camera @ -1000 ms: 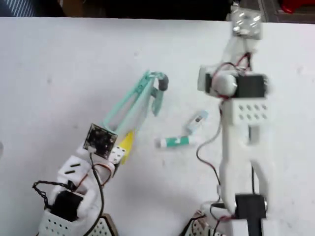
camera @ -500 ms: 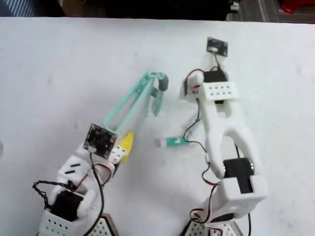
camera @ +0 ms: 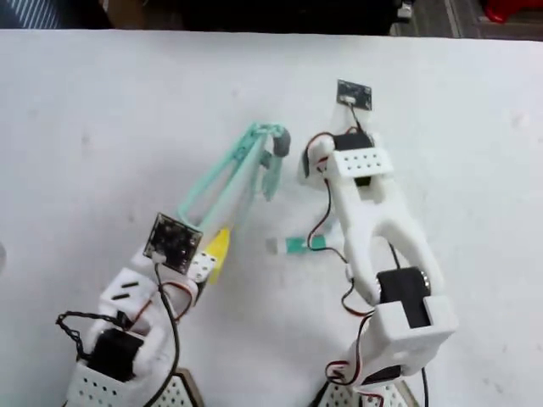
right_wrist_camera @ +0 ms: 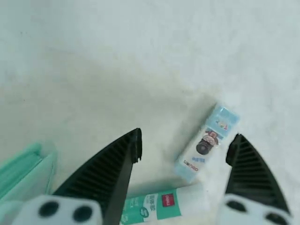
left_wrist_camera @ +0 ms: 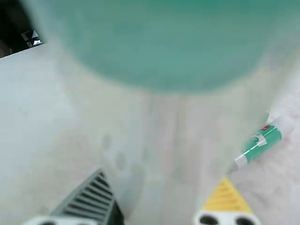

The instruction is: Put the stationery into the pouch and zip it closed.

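Note:
The teal-edged clear pouch (camera: 233, 178) lies slantwise at mid table, its zipper pull (camera: 280, 142) at the far end. My left gripper (camera: 212, 248) holds its near end; in the left wrist view the black and yellow fingers flank the pouch (left_wrist_camera: 159, 61), shut on it. A green glue stick (camera: 297, 244) lies right of the pouch. My right gripper (right_wrist_camera: 186, 136) hangs open above a light blue eraser (right_wrist_camera: 206, 143), which lies between its fingers beside the glue stick (right_wrist_camera: 157, 206). In the high view the right arm (camera: 361, 165) covers the eraser.
The table (camera: 102, 110) is white and bare to the left and at the back. A dark strip runs beyond its far edge (camera: 254, 30). The right arm's cables (camera: 327, 220) hang over the glue stick's right end.
The right arm has drawn back from its far stretch and swung left, its gripper coming down over the eraser and hiding it from above. The left arm and the pouch have not moved.

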